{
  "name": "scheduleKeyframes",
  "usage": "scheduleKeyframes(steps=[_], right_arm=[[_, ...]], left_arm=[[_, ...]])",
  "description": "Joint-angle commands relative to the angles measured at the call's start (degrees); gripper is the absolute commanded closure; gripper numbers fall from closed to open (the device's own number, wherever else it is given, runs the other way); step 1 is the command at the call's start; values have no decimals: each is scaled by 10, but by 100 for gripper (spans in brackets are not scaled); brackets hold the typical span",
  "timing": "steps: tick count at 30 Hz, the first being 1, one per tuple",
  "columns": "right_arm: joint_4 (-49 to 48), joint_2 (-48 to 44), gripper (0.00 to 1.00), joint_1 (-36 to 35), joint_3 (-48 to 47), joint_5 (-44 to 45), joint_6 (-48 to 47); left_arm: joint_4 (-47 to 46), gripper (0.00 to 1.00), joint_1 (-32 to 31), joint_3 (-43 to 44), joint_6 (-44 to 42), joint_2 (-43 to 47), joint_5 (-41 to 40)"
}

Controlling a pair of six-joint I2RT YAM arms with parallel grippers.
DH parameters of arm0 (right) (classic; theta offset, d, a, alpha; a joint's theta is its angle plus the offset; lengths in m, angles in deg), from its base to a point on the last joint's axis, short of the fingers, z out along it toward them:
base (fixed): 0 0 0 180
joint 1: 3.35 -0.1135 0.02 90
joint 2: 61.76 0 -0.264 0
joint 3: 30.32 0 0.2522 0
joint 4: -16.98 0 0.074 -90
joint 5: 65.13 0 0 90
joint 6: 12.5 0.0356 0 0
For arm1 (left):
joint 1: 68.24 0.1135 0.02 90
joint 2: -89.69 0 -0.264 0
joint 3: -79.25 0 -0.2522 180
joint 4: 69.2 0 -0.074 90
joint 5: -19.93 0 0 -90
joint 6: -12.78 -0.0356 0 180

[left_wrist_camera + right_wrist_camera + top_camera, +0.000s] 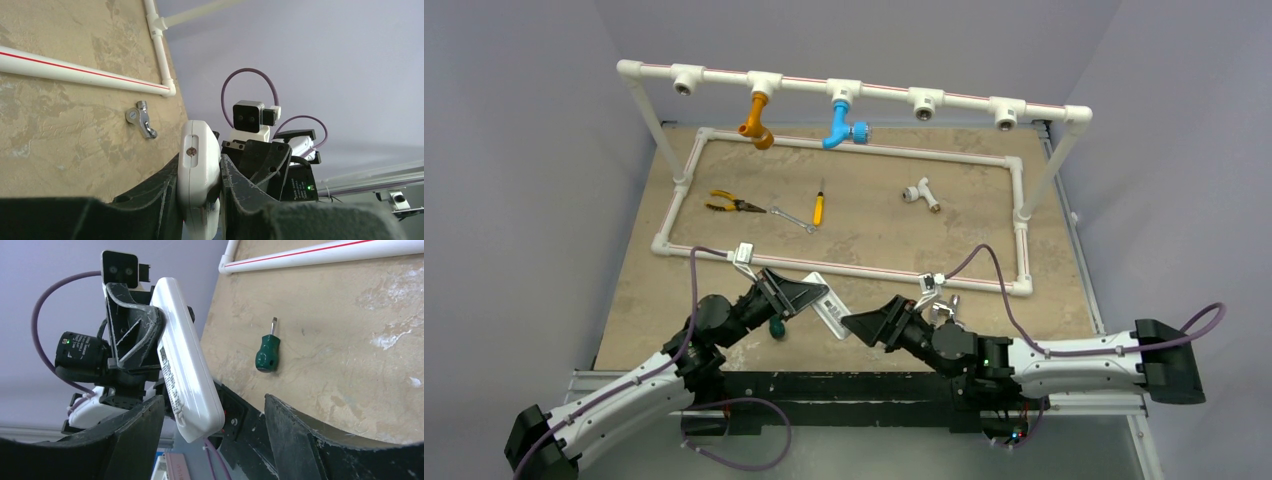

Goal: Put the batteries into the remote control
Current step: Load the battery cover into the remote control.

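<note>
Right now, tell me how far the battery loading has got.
Done: the remote control is off the table, clamped in the left gripper. In hand: the right gripper stands open at the remote's free end, holding nothing. Left: the batteries, it seems; none shows in any view, and I cannot tell whether any is already inside.

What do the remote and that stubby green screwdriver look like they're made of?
The remote control: white plastic, likely, smooth with a soft sheen and moulded rounded edges. The stubby screwdriver: green handle, probably glossy plastic, judging by its highlights; short shaft looks like bare metal, grey.
</note>
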Motion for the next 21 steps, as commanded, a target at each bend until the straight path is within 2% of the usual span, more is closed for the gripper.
scheduleKeyframes(steps=[1, 9, 15, 21], right_arm=[[-143, -3, 28, -1, 33, 13, -29], [-267, 31, 28, -1, 63, -10, -53], [-296, 62, 29, 6, 50, -40, -64], [-307, 84, 39, 14, 46, -56, -50]], left_arm=[[-42, 100, -1, 29, 5, 5, 8], [-55, 100, -2, 28, 6, -6, 15], [-60, 100, -1, 30, 9, -14, 23], [-62, 100, -1, 29, 11, -11, 24]])
